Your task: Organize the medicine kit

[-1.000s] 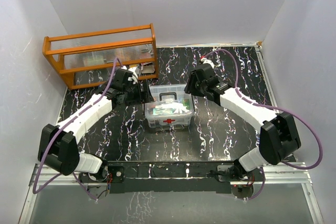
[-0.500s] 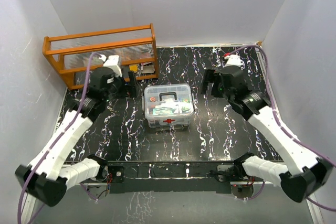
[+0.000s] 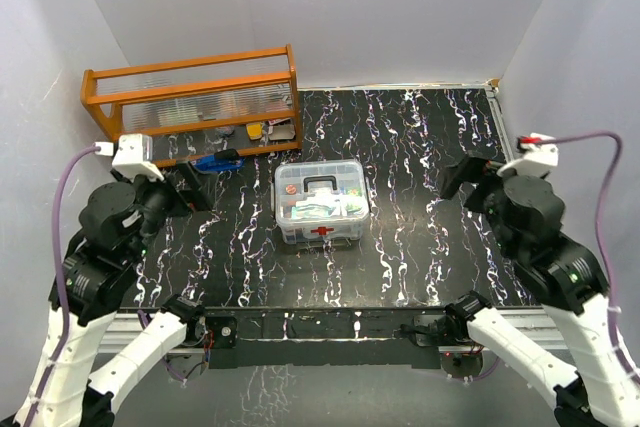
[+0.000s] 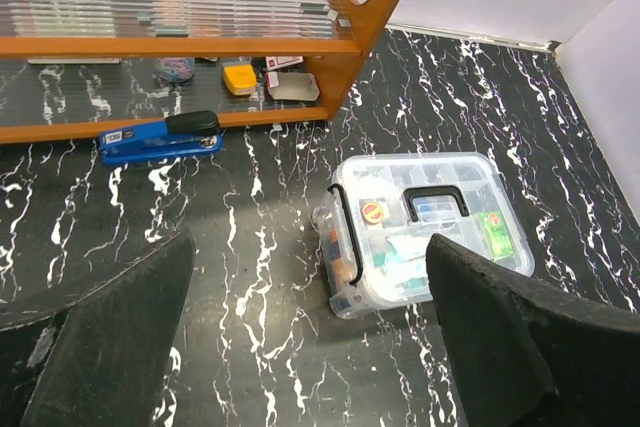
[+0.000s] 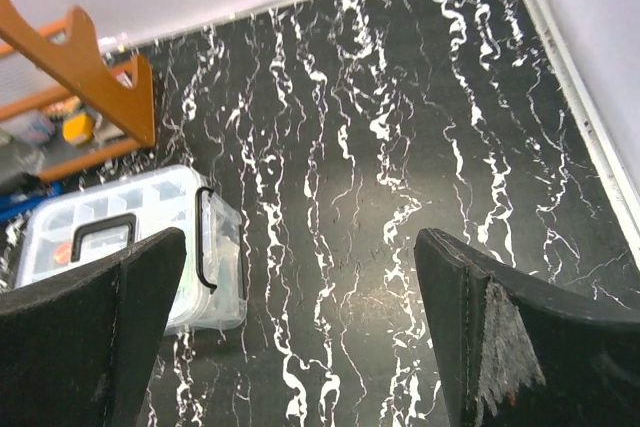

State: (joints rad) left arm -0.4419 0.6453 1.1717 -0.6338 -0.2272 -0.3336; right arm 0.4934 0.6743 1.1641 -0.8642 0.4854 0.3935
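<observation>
Lying between both distant jaws: medicine kit (image 3: pixel 321 203)

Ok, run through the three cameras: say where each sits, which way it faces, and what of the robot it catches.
Top external: high behind the bases, looking down on the table; left arm and right arm flank the medicine kit.
Left wrist: on the left arm, facing forward and down at kit, blue stapler and orange rack; left jaws open at the bottom corners.
Right wrist: on the right arm, facing bare tabletop, kit at left; right jaws open likewise.
Shared: every view shows kit and rack.
</observation>
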